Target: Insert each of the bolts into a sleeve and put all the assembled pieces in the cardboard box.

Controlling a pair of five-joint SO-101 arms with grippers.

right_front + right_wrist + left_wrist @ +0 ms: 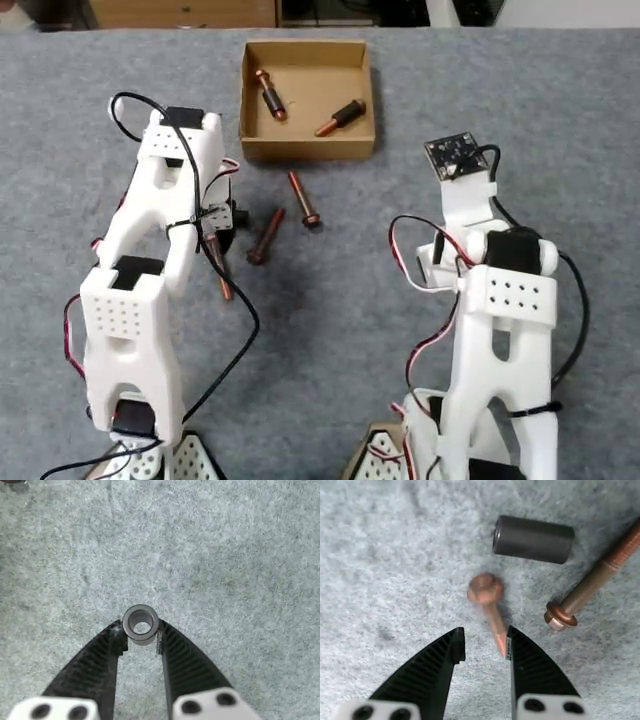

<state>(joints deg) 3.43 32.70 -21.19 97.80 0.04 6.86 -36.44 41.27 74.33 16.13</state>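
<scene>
My left gripper is open just above the grey cloth. A copper bolt lies between its fingers, head pointing away and tip against one finger. Just beyond the bolt's head lies a black sleeve, with a second bolt beside it. My right gripper is shut on another sleeve, held with its bore facing the camera. In the high view the cardboard box at the back centre holds two assembled pieces. Loose bolts lie in front of it.
Both white arms reach forward from the near edge, the left arm toward the bolts and the right arm over bare cloth right of the box. Red and black cables loop beside each arm. Shelving stands beyond the table's far edge.
</scene>
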